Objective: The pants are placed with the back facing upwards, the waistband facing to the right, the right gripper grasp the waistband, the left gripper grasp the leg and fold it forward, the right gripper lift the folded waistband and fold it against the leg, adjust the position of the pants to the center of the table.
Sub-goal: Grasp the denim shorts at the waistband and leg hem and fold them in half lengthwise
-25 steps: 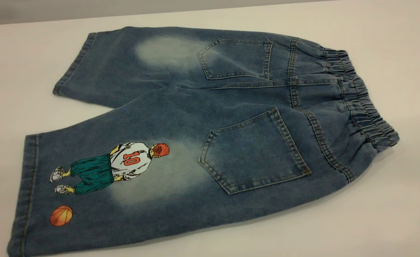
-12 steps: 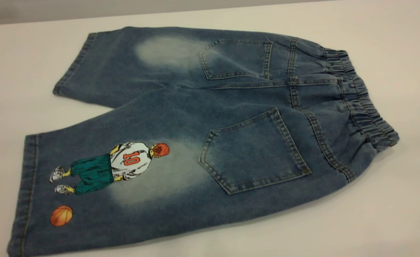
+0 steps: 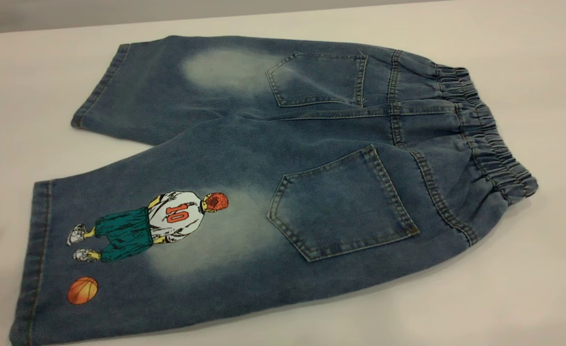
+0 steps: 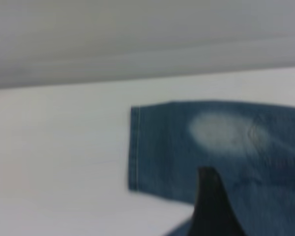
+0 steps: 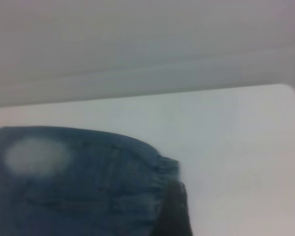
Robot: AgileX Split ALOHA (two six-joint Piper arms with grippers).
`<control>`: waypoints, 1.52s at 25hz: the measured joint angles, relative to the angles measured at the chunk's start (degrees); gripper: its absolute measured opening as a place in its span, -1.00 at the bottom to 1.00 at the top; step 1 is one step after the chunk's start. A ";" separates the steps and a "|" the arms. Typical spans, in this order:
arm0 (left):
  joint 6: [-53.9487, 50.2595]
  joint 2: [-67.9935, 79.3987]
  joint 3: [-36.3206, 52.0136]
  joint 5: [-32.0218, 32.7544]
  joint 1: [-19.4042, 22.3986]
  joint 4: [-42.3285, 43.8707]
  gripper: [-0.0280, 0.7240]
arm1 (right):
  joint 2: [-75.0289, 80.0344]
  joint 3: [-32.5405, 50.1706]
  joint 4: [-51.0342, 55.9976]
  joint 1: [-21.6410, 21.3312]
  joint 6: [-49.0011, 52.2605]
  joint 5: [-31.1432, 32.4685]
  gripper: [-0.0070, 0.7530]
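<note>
- The pants (image 3: 273,182) lie flat on the white table (image 3: 528,298), back side up.
- The stretchy waistband (image 3: 487,129) is at the right — the two legs point left.
- The near leg (image 3: 119,259) has a picture of a basketball player (image 3: 153,223) with the number 10, and an orange ball (image 3: 82,290) close to the hem.
- The far leg (image 3: 158,91) has a pale patch (image 3: 225,69) on it.
- Two back pockets show: the near pocket (image 3: 340,206) and the far pocket (image 3: 319,79).
- The left gripper (image 4: 214,211) shows as one dark finger and a sliver of the other at the right edge, in its wrist view, over the far leg. The fingers are apart.
- The right gripper (image 5: 174,211) shows only as one dark finger, beside the waistband — I cannot tell its state.
- Neither gripper shows in the exterior view.
</note>
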 joint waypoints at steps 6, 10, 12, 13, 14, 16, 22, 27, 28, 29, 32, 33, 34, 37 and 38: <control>0.00 11.49 -0.70 -10.21 0.00 -1.80 0.13 | 10.96 0.00 4.45 0.00 -1.80 -6.60 0.47; 0.00 18.12 -0.70 -16.66 0.00 -1.80 0.13 | 17.85 0.00 7.03 0.00 -3.39 -9.70 0.47; 0.00 20.90 -0.82 -19.40 0.00 -1.80 0.13 | 21.39 0.00 9.41 0.00 -4.62 -9.82 0.47; 0.00 22.32 -1.12 -20.78 0.00 -1.80 0.13 | 23.37 0.00 10.84 0.00 -5.76 -9.89 0.47; 0.00 23.62 -1.55 -21.59 0.00 -1.80 0.13 | 25.37 0.00 12.21 0.00 -7.19 -10.14 0.47; 0.00 25.72 -2.79 -21.99 0.00 -1.74 0.13 | 28.94 -0.08 16.18 0.00 -10.47 -10.66 0.47; 0.00 29.09 -5.14 -21.67 0.00 -1.66 0.13 | 38.81 -2.38 31.20 0.00 -25.61 -8.22 0.47; 0.27 29.14 -5.20 -21.54 0.00 -1.40 0.13 | 43.61 -2.44 45.28 -0.97 -38.93 -6.77 0.47; 0.27 29.14 -5.20 -21.39 0.00 -1.34 0.13 | 43.91 -2.44 47.50 -1.96 -41.32 -6.32 0.47; 0.27 29.14 -5.20 -21.34 0.00 -1.27 0.13 | 44.05 -2.44 49.92 -3.00 -43.70 -5.35 0.47; 0.27 29.09 -5.20 -21.34 0.00 -1.17 0.13 | 44.79 -2.38 55.95 -8.24 -49.57 -1.02 0.47; 0.27 29.09 -5.20 -21.29 0.00 -1.17 0.13 | 45.30 -2.38 57.47 -10.05 -51.24 0.49 0.47; 0.27 29.09 -5.20 -21.29 0.00 -1.17 0.13 | 45.92 -2.38 58.93 -12.25 -52.43 2.17 0.47; 0.27 29.09 -5.20 -21.29 0.00 -1.17 0.13 | 48.18 -1.73 61.28 -18.24 -56.21 7.12 0.47; 0.27 29.09 -5.20 -21.29 0.00 -1.17 0.13 | 48.99 -1.16 62.31 -20.01 -57.99 7.96 0.47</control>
